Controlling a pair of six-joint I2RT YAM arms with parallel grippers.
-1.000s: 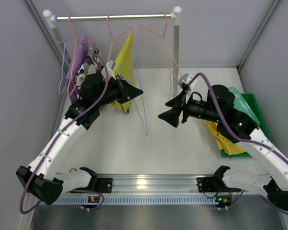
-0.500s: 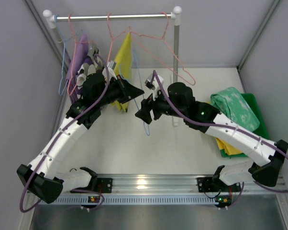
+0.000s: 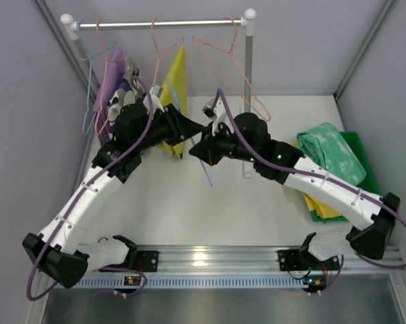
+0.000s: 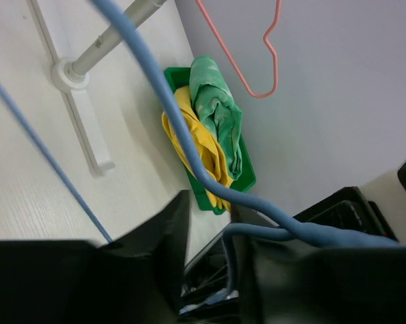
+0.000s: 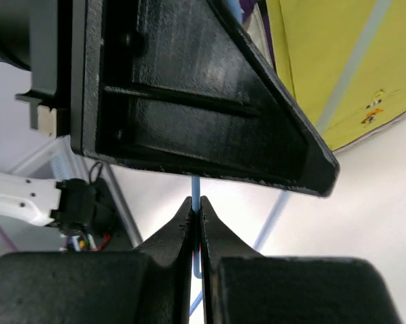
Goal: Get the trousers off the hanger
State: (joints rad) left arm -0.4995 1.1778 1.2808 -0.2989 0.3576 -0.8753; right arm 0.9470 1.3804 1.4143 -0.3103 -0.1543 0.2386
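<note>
The right claw [image 5: 195, 202] is pinched together on the thin lower wire of the blue hanger [image 3: 207, 177], just under the left claw [image 3: 197, 128]. That wire also runs between the left fingers, and I cannot tell whether they grip it. The olive-yellow trousers [image 3: 177, 81] hang on a pink hanger below the rail [image 3: 156, 23]. The mint green trousers [image 3: 331, 152] lie on the bright yellow trousers [image 3: 321, 201] in the green bin [image 3: 361, 152] on the table [image 3: 176, 209].

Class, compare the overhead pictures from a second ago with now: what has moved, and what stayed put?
The right gripper swung left from beside the rack post and closed on the blue hanger wire, just beside the left gripper. The left gripper, the yellow trousers on the rail and the green trousers in the bin stayed.
</note>
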